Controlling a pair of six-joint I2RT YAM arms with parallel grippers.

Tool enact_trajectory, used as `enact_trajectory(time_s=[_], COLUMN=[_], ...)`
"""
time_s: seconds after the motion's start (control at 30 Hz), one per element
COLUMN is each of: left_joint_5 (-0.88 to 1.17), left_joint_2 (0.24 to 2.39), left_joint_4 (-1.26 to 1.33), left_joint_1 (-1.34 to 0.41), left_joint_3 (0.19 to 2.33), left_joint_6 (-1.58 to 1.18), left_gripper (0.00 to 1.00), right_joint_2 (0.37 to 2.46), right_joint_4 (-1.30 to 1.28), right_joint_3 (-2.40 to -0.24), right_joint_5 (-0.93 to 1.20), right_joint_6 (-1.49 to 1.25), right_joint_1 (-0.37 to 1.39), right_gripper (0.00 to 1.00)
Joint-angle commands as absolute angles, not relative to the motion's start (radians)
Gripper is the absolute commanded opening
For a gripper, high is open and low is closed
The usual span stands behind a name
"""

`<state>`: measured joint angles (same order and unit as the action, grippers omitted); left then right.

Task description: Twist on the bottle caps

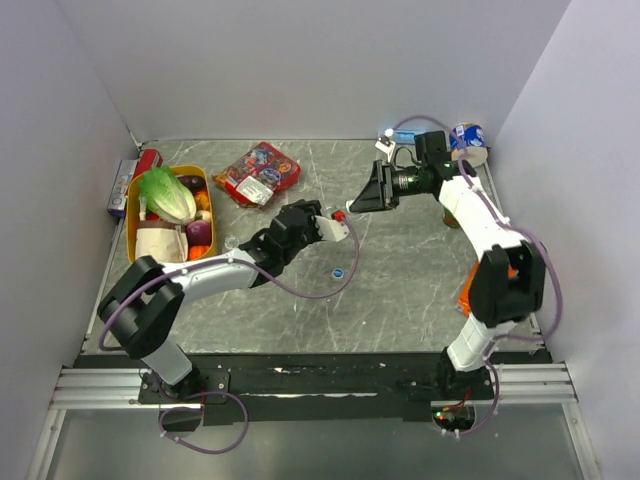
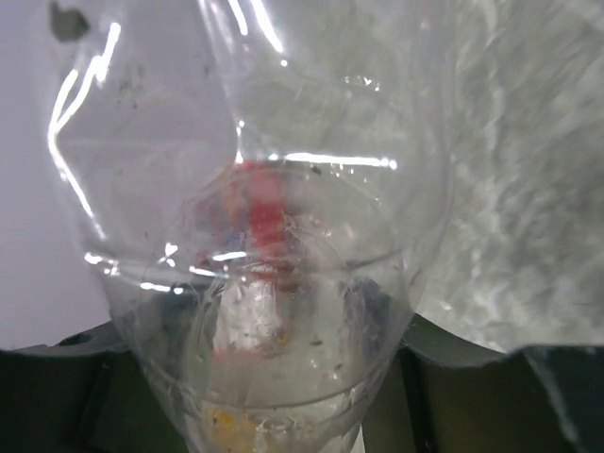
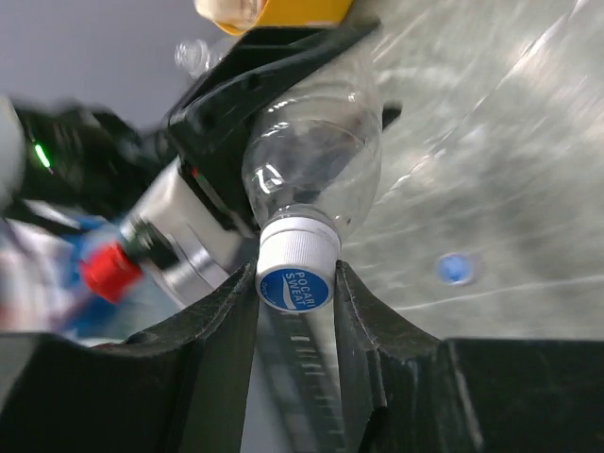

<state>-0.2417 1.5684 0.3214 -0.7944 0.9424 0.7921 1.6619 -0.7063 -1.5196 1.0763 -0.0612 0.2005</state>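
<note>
1 clear bottle (image 3: pixel 316 156) is held on its side in the air by both grippers over the middle of the table, its narrow neck pointing right. On that neck sits 1 cap (image 3: pixel 294 274), white-skirted with a blue printed top. A 2nd blue cap (image 1: pixel 338 271) lies flat on the table, nearer.
</note>
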Motion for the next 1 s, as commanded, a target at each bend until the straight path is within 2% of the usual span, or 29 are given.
enact_trajectory(time_s=[0.0,0.03,0.1,0.13,0.2,0.27,0.33,0.4,0.47,0.5,0.53,0.6,0.63,0.73,0.83,0.97], left_joint_5=[-0.376,-0.361,-0.338,-0.321,-0.264,-0.145,-0.063,0.105,0.252,0.403,0.444,0.503,0.515,0.554,0.563,0.563], left_joint_2=[1.583,1.575,1.566,1.554,1.54,1.516,1.499,1.494,1.502,1.505,1.512,1.523,1.545,1.585,1.594,1.588], left_joint_4=[0.641,0.628,0.565,0.536,0.435,0.324,0.2,0.018,-0.137,-0.211,-0.324,-0.389,-0.456,-0.537,-0.542,-0.519], left_joint_1=[-0.831,-0.833,-0.831,-0.831,-0.827,-0.812,-0.79,-0.766,-0.723,-0.709,-0.7,-0.698,-0.698,-0.695,-0.695,-0.695], left_joint_3=[1.037,1.029,1.026,1.023,1.023,1.034,1.051,1.087,1.164,1.192,1.224,1.249,1.287,1.348,1.361,1.359], left_joint_6=[0.902,0.899,0.885,0.867,0.85,0.831,0.798,0.778,0.77,0.799,0.865,0.905,0.919,0.931,0.94,0.946], left_gripper=[0.01,0.01,0.01,0.01,0.01,0.01,0.01,0.01,0.01,0.01,0.01,0.01,0.01,0.01,0.01,0.01], right_joint_2=[1.753,1.769,1.775,1.772,1.764,1.75,1.74,1.695,1.628,1.524,1.463,1.276,1.219,1.039,0.976,1.028], right_joint_4=[-0.572,-0.548,-0.502,-0.502,-0.594,-0.626,-0.713,-0.838,-0.914,-0.893,-0.827,-0.758,-0.752,-0.689,-0.65,-0.784], right_joint_3=[-1.508,-1.523,-1.601,-1.632,-1.733,-1.788,-1.845,-1.882,-1.827,-1.775,-1.647,-1.509,-1.396,-1.197,-1.144,-1.215], right_joint_5=[1.365,1.377,1.39,1.387,1.3,1.253,1.253,1.235,1.165,1.082,1.069,1.031,0.988,0.927,0.927,0.927], right_joint_6=[-0.546,-0.569,-0.546,-0.525,-0.396,-0.281,-0.186,0.123,0.391,0.466,0.544,0.785,1.006,1.236,1.314,1.391], right_joint_1=[0.195,0.181,0.123,0.098,0.007,-0.067,-0.123,-0.117,-0.083,-0.06,-0.019,0.038,0.111,0.205,0.244,0.296], right_gripper=[0.3,0.39,0.5,0.61,0.7,0.99,1.0,1.0,1.0,1.0,1.0,1.0,1.0,0.94,0.86,0.74])
